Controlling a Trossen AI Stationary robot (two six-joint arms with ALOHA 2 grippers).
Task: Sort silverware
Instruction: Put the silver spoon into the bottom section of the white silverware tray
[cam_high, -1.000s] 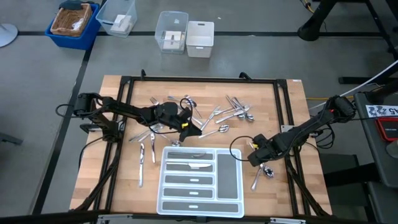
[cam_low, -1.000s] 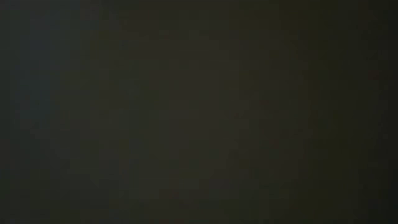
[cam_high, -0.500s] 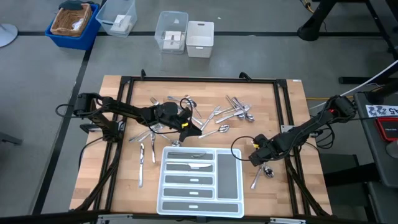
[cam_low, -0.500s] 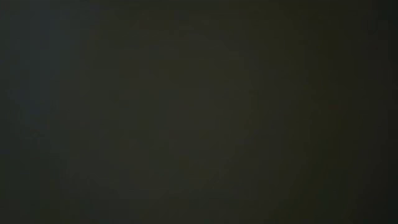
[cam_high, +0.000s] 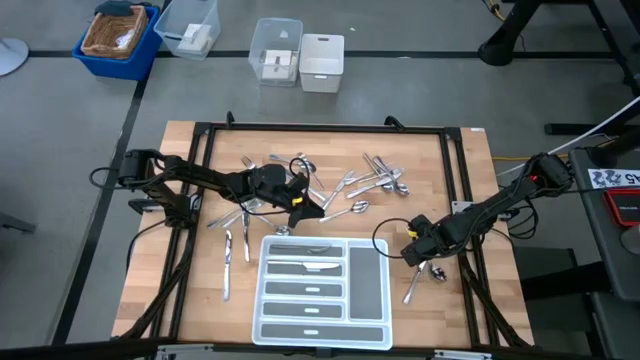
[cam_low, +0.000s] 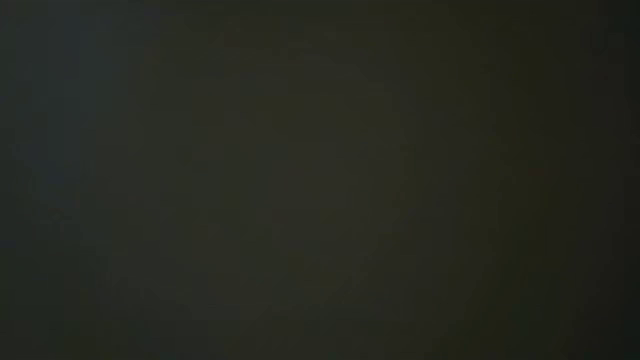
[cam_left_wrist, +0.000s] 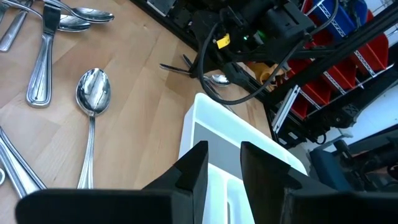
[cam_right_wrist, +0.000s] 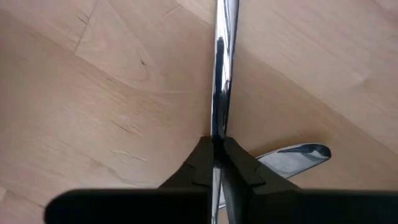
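Your right gripper (cam_high: 421, 256) has just clamped its jaws on a utensil handle (cam_right_wrist: 222, 74) lying on the surface right of the tray (cam_high: 368, 290); lift next. Left gripper (cam_left_wrist: 221, 163) hovers, jaws parted, empty.

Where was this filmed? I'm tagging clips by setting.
Likely a robotics lab or workshop, not a kitchen: a framed wooden table on a bare grey floor, plastic bins on that floor, and red parts bins on racks behind.
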